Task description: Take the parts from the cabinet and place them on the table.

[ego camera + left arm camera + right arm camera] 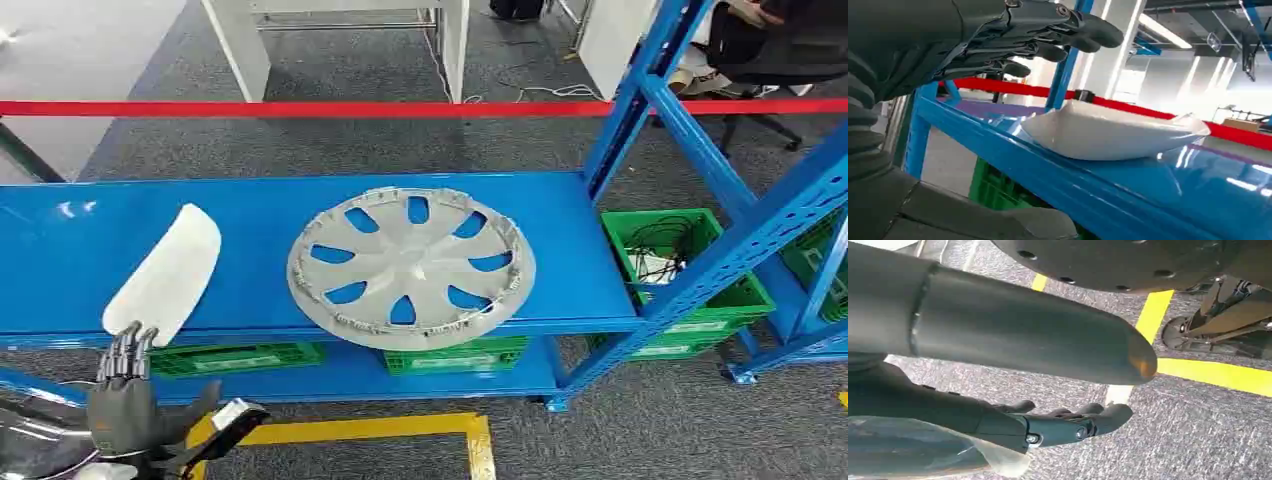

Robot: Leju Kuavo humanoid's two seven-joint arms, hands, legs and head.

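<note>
1. A blue metal rack [690, 150] is seen from above in the head view, and its upper shelf [250, 215] carries two grey-white parts.
2. A round wheel cover [411, 266] lies flat near the right end of the shelf, and its lower rim reaches a little over the front edge.
3. A long white panel [167, 272] lies near the left end of the shelf, slanted, with one end at the front edge. It is well apart from the wheel cover.
4. The left hand [125, 395] is held just in front of the front edge of the shelf, below the near end of the white panel. Its fingers [128, 350] point up toward the panel.
5. In the left wrist view the fingers [1048, 35] are stretched out and lie close together above the shelf edge, and nothing is held between them. The white panel [1113, 132] is seen near them, but it is not touched.
6. In the right wrist view the right hand [1048, 427] is seen over grey carpet [1198, 430] with yellow tape lines [1218, 375]. Its fingers [1108, 415] are only lightly curled, and no object is gripped.
7. Green crates [690, 265] stand on the lower level of the rack and beside it at the right.
8. A red band [300, 108] is stretched across behind the rack.
</note>
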